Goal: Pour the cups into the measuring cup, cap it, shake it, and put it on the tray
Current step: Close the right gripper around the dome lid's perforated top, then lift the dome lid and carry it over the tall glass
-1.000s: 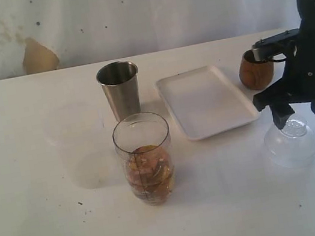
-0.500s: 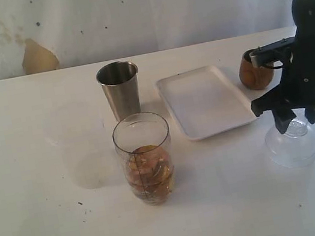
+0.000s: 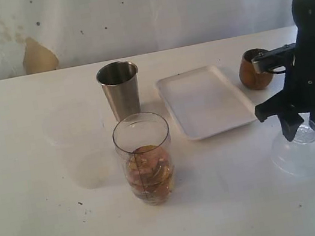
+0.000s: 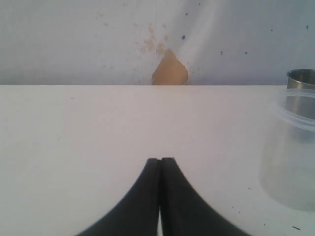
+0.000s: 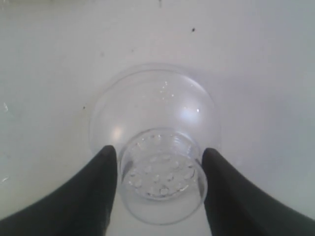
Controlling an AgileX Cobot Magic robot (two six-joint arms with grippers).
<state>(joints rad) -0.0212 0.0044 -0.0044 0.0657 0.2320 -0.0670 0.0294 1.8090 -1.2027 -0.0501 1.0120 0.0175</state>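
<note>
Two cups stand on the white table [image 3: 31, 195] – one steel tumbler [image 3: 120, 89] left of the tray [image 3: 205, 102], one wooden cup [image 3: 252, 71] at the tray's right; one measuring cup [image 3: 145, 158] stands upright just in front of the steel tumbler, brownish contents in its lower part; one faint translucent cup [image 3: 77, 131] sits to its left; one clear domed lid [image 3: 296, 153] lies off the tray's front right corner; the right gripper [image 3: 304, 127] is about half spread, its fingers [image 5: 101, 187] pinching the lid's perforated crown from both sides; the left gripper [image 4: 160, 163] is pressed together on nothing – over bare table; the measuring cup's printed scale is too small to read.
</note>
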